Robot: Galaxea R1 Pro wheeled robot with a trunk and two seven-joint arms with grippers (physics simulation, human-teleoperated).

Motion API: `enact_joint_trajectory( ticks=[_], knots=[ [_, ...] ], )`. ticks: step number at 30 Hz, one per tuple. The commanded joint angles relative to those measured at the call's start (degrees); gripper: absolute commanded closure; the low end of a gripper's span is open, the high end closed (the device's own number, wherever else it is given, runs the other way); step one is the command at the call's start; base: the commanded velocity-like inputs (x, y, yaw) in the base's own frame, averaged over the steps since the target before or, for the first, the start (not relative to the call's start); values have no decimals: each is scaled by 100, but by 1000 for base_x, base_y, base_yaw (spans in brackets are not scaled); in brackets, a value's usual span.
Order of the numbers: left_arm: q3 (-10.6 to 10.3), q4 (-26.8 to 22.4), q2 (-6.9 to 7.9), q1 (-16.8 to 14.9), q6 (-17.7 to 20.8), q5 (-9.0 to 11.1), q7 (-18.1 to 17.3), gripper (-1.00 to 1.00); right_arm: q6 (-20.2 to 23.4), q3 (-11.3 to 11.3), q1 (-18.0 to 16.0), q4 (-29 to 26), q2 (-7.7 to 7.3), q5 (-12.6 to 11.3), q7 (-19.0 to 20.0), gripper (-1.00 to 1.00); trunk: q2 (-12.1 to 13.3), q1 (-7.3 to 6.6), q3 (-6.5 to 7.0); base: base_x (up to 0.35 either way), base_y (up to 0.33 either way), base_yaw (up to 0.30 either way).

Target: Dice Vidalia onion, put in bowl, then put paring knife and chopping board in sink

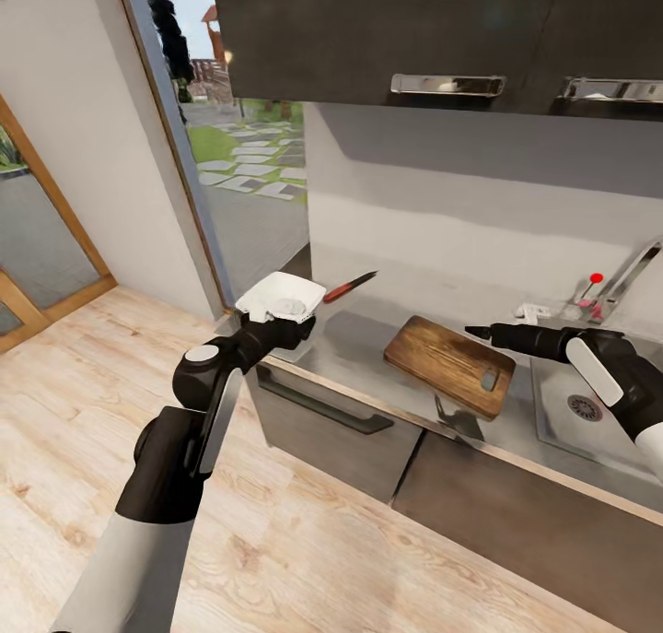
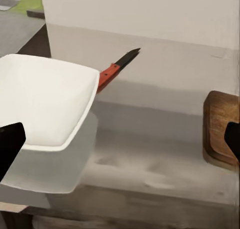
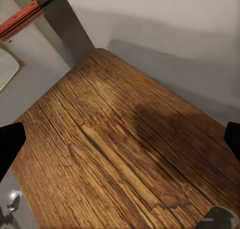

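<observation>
The white bowl (image 1: 281,297) (image 2: 45,104) sits at the left end of the grey countertop (image 1: 359,338). My left gripper (image 1: 276,327) (image 2: 120,141) is open just in front of the bowl, holding nothing. Behind the bowl lies the paring knife (image 1: 350,287) (image 2: 117,66), red handle toward the bowl. The chopping board (image 1: 451,364) (image 3: 125,149) lies bare near the counter's front edge, handle slot toward the sink (image 1: 562,412). My right gripper (image 1: 479,332) (image 3: 120,139) hovers open over the board. The onion is hidden; my right arm covers much of the sink.
A chrome faucet (image 1: 631,278) with a red knob (image 1: 596,278) stands behind the sink. Dark wall cabinets (image 1: 414,34) hang above the counter. A glass door (image 1: 239,154) and wooden floor (image 1: 92,366) lie left of the counter's end.
</observation>
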Motion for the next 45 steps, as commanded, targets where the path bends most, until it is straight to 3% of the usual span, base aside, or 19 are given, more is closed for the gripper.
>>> enact_joint_trajectory(
  ticks=[1, 7, 18, 27, 45],
  knots=[
    [4, -21, -38, -5, 383, -4, -28, -100, 22, 17, -7, 0, -6, -20, -12, -100, -12, 3, -11, 0, 0, 0],
    [14, -23, -66, -5, 669, 5, -35, -100, 26, 11, -7, -2, -6, -20, -133, -100, -12, 3, -11, 122, 60, 0],
    [8, -23, -79, -5, 1013, 32, -36, -100, 26, 10, -7, -4, -6, -20, -1326, -100, -12, 3, -11, 312, 94, 0],
    [12, -26, -80, -5, 1034, 41, -37, -100, 26, 16, -7, -5, -6, -20, -1425, -100, -12, 3, -11, 293, 5, 0],
    [9, -31, -89, -5, 1043, 41, -36, -100, 26, 2, -7, -13, -6, -28, -1430, -100, -12, 3, -11, 20, 60, -37]
  ],
)
